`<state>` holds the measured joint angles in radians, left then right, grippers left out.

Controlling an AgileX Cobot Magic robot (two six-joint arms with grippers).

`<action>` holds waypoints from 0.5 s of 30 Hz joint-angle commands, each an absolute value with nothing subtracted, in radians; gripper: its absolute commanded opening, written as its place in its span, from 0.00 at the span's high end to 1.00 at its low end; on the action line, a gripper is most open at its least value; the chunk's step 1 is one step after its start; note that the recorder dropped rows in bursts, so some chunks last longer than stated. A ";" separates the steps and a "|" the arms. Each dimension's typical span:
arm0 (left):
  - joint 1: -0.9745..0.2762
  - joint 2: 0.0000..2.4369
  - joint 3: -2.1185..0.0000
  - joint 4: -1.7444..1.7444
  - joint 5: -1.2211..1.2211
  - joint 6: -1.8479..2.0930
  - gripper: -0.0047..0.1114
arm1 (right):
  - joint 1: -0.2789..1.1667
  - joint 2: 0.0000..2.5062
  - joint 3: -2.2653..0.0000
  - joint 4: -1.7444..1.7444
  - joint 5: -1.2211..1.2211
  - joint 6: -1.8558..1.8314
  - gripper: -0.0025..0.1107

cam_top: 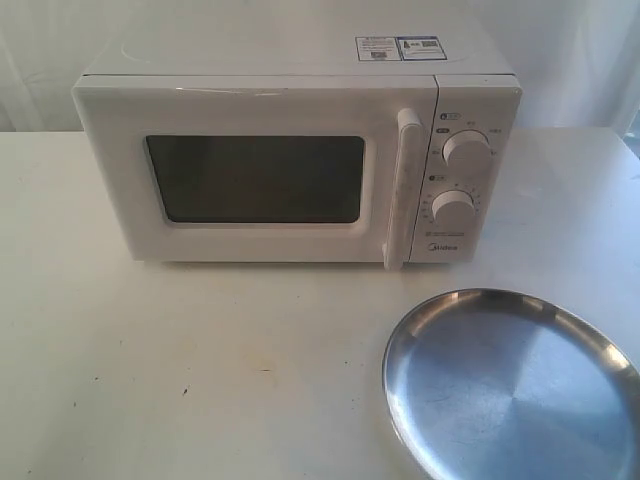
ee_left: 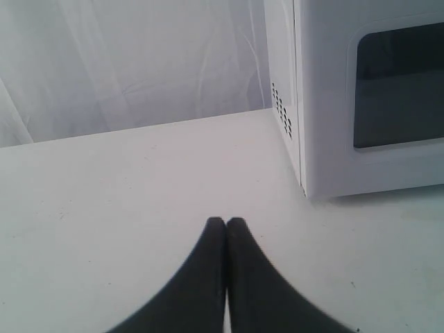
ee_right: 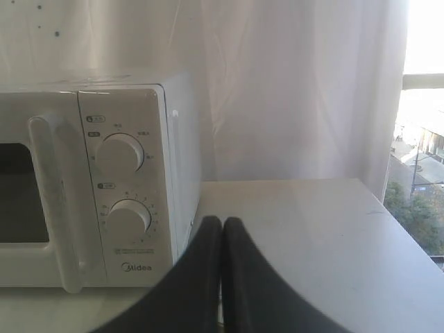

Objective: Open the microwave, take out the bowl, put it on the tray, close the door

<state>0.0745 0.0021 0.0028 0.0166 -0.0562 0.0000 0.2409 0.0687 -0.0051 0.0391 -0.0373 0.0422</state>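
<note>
**While the door is closed, both grippers hold their fingers pressed together**

Because its white door sits flush and closed, the boxy white countertop microwave hides its inside. It stands at the far middle of a pale, matte table. The door's dark rectangular window takes up most of the left part of the front, and what lies behind the glass cannot be made out. A vertical white bar handle runs down the door's right edge. Right of the handle is the control panel, with two round white knobs, one above the other, and a small Midea logo below them. Two printed stickers lie on the top of the oven, towards the right.

A large, round, shiny stainless-steel tray with a low raised rim lies on the table at the near right, apart from the microwave; its right and near edges are cut off by the frame.

The left gripper – two black curved fingers, tips touching, holding nothing – sits above bare table to the left of the microwave, facing its front-left corner and the small vent holes in its side wall. The right gripper is the same – black fingers pressed together, nothing between them – above the table just right of the control panel. White curtains hang behind the table.
</note>
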 commanded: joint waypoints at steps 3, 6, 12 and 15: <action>0.073 0.000 0.000 0.009 -0.061 0.000 0.96 | 0.237 0.063 0.000 0.037 -0.061 0.054 0.98; 0.073 0.000 0.000 0.009 -0.061 0.000 0.96 | 0.237 0.063 0.000 0.037 -0.113 0.096 0.98; 0.073 0.000 0.000 0.009 -0.061 0.000 0.96 | 0.237 0.063 0.000 0.037 -0.147 0.241 0.98; 0.073 0.000 0.000 0.009 -0.061 0.000 0.96 | 0.237 0.063 0.000 0.037 -0.166 0.241 0.98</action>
<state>0.0745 0.0021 0.0028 0.0166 -0.0562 0.0000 0.2409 0.0687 -0.0051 0.0391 -0.1365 0.2256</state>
